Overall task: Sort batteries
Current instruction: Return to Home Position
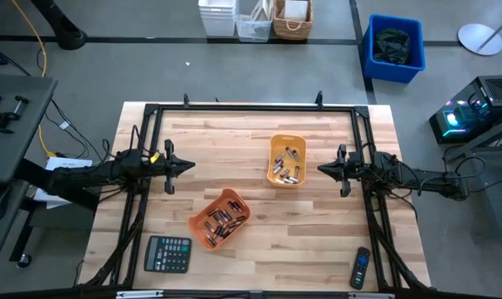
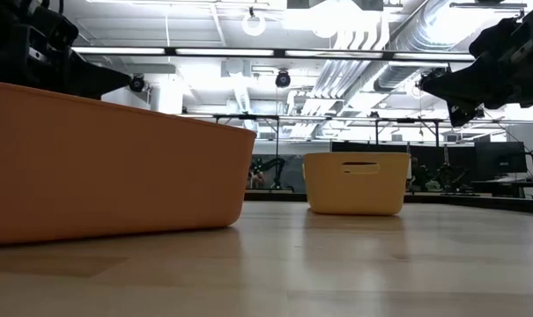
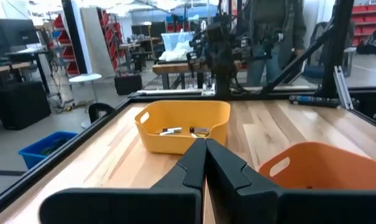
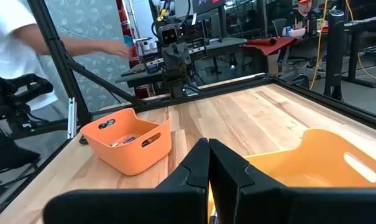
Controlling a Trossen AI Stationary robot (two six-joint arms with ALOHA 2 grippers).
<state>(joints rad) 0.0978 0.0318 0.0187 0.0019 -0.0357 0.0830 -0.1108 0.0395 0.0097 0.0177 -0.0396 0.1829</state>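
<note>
Two orange trays stand on the wooden table. One tray (image 1: 287, 160) sits right of centre, the other (image 1: 220, 218) sits nearer the front, turned askew. Both hold several small metallic batteries (image 1: 285, 166) (image 1: 224, 220). My left gripper (image 1: 190, 165) hovers above the table at the left, shut and empty, pointing toward the table's right. My right gripper (image 1: 321, 169) hovers at the right, shut and empty, pointing toward the table's left, close to the right tray. In the left wrist view the shut fingers (image 3: 205, 163) point at the right tray (image 3: 183, 126).
A black calculator (image 1: 168, 253) lies at the front left and a black remote control (image 1: 361, 267) at the front right. A black frame (image 1: 251, 107) runs round the table. A person (image 4: 13, 37) stands beyond the table's front side. A blue bin (image 1: 392, 48) stands on the floor.
</note>
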